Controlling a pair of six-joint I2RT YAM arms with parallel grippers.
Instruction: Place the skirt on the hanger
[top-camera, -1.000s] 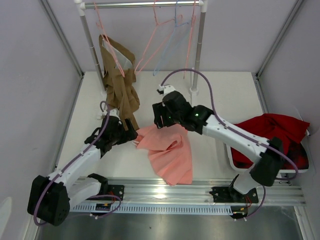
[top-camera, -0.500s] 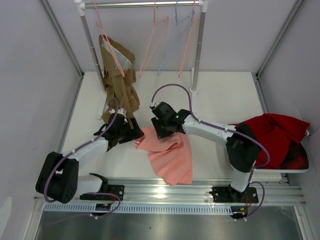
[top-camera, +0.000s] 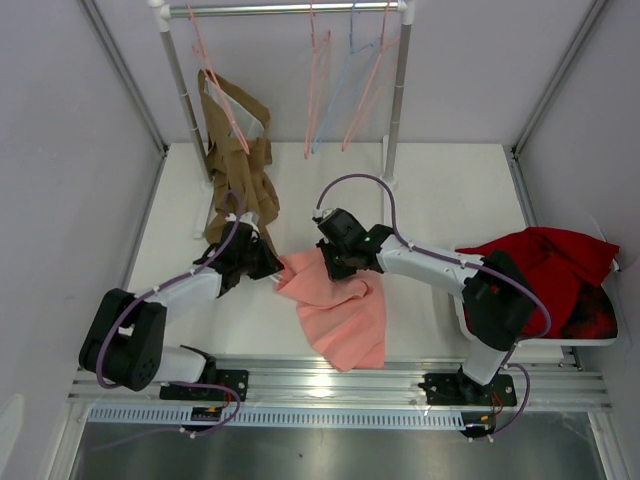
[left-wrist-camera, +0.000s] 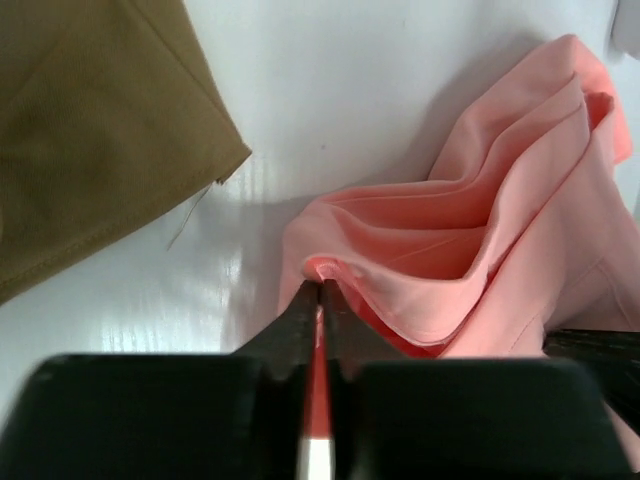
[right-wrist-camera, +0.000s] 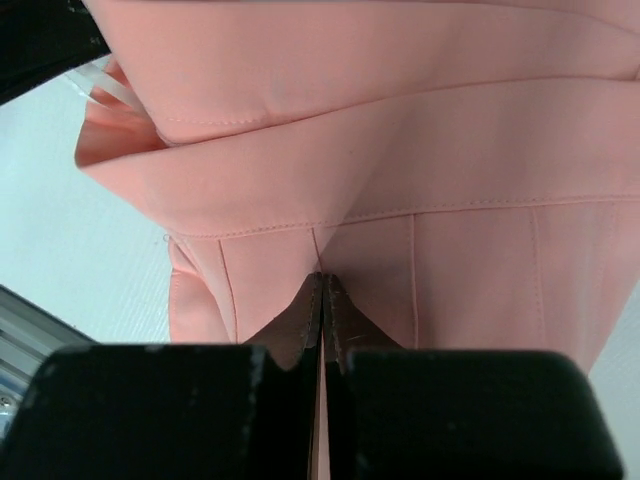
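Near the middle of the table (top-camera: 450, 190), the left gripper (left-wrist-camera: 320, 288) pinches the skirt (top-camera: 345, 320) at its left edge, the right gripper (right-wrist-camera: 322, 282) its middle.

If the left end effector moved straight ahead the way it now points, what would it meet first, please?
The skirt: the left end effector is shut on a fold of it, so it would push into the bunched fabric; beyond looks like bare table, though depth is unclear.

Pale lilac walls (top-camera: 60, 150) enclose a white table (top-camera: 450, 190) — metal garment rail (top-camera: 290, 8) behind.
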